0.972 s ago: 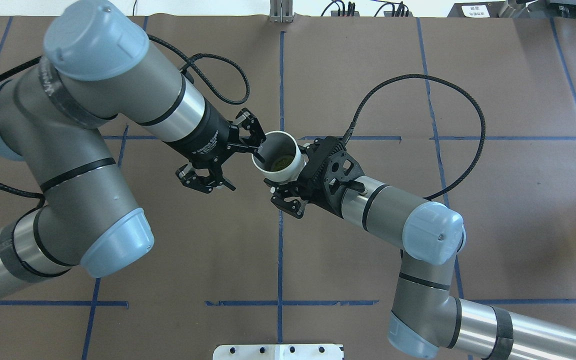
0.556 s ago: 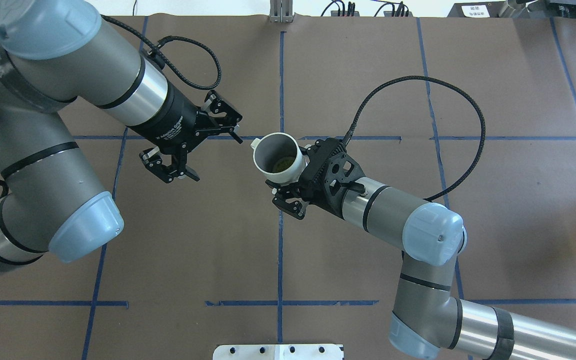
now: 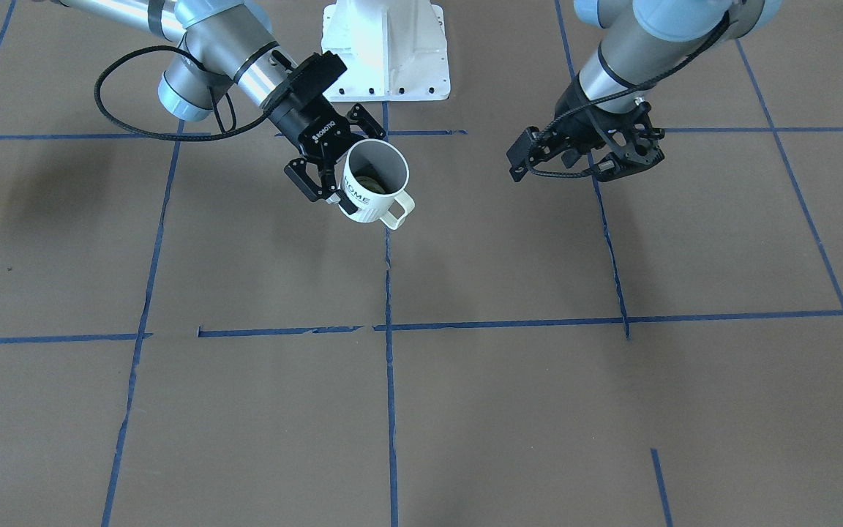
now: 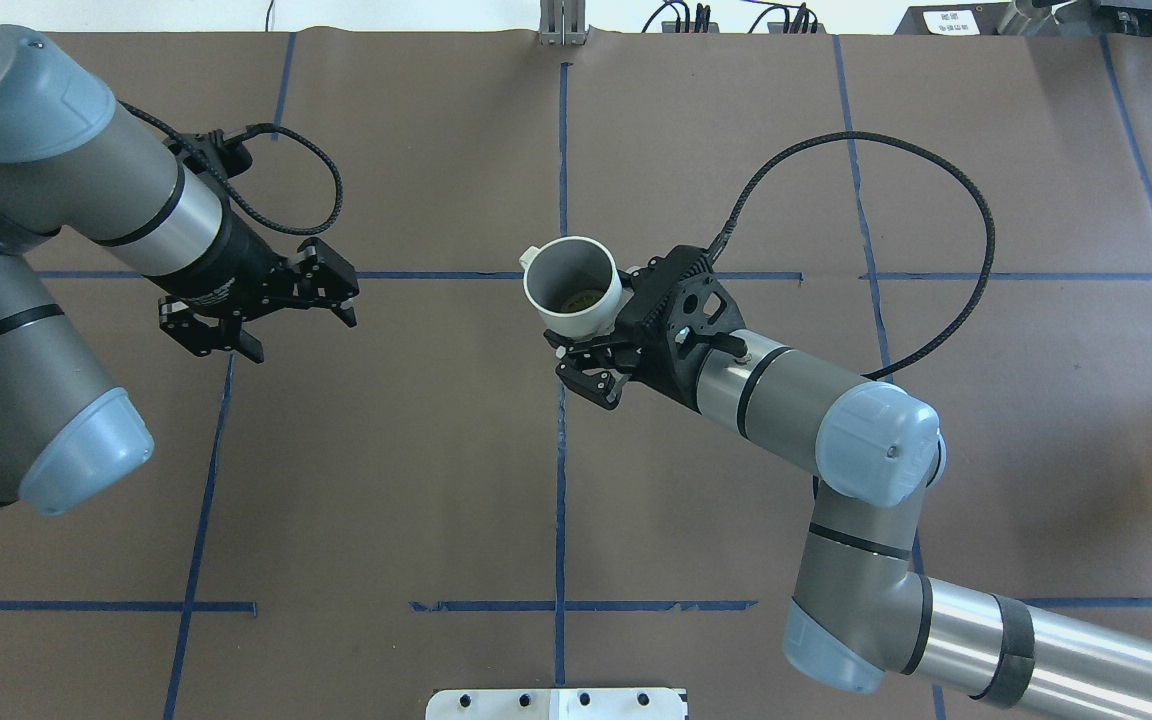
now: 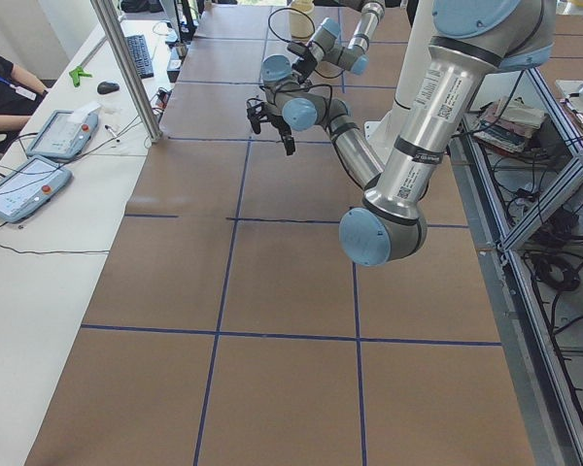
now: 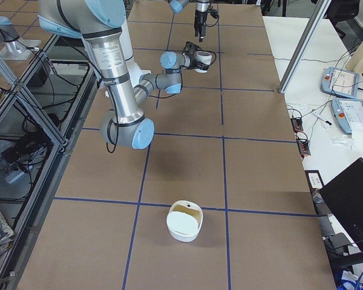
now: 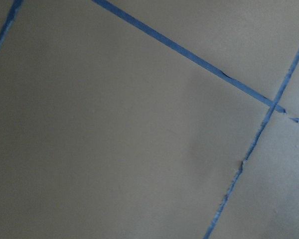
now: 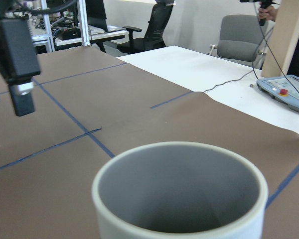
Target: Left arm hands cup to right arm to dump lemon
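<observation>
The cup, a white smooth mug lettered "HOME", hangs upright above the table's middle. My right gripper, lettered "ROBOTIQ", is shut on its side wall, with the handle pointing away from the wrist. A yellowish lemon lies at the cup's bottom. The right wrist view shows the cup's rim and grey inside. My left gripper is open and empty, well to the left of the cup; it also shows in the front-facing view. The left wrist view shows only bare table.
Brown paper with blue tape lines covers the table. The white robot base stands at the robot's edge. A white bowl sits far off at the table's right end. An operators' bench with pendants runs along the far side.
My left gripper, open at the cup's rim a second ago, has drawn back far to the left. My right gripper kept its hold and shifted the cup slightly right.
</observation>
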You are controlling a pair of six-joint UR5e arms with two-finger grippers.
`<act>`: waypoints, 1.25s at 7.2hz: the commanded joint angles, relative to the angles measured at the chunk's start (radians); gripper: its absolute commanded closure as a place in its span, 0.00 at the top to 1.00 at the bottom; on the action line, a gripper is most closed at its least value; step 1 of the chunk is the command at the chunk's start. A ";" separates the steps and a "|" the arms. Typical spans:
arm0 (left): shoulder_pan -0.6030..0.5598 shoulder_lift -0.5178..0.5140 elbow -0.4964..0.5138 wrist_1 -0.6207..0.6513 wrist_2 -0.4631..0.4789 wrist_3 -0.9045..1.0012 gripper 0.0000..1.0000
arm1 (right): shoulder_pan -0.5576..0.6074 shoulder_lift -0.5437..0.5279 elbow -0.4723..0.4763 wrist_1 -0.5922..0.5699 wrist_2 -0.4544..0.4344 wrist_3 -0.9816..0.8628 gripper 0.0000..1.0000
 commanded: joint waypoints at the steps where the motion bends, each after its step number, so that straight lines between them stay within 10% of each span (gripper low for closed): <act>1: -0.079 0.109 0.001 0.071 0.004 0.377 1.00 | 0.057 -0.061 0.000 0.002 -0.002 0.262 0.19; 4: -0.211 0.241 0.000 0.095 0.004 0.757 1.00 | 0.190 -0.272 0.067 0.011 0.003 0.352 0.20; 7: -0.205 0.235 0.008 0.095 0.002 0.745 1.00 | 0.258 -0.654 0.308 0.061 -0.005 0.356 0.22; 9: -0.205 0.232 0.021 0.095 0.001 0.730 1.00 | 0.263 -0.837 0.170 0.471 -0.017 0.356 0.22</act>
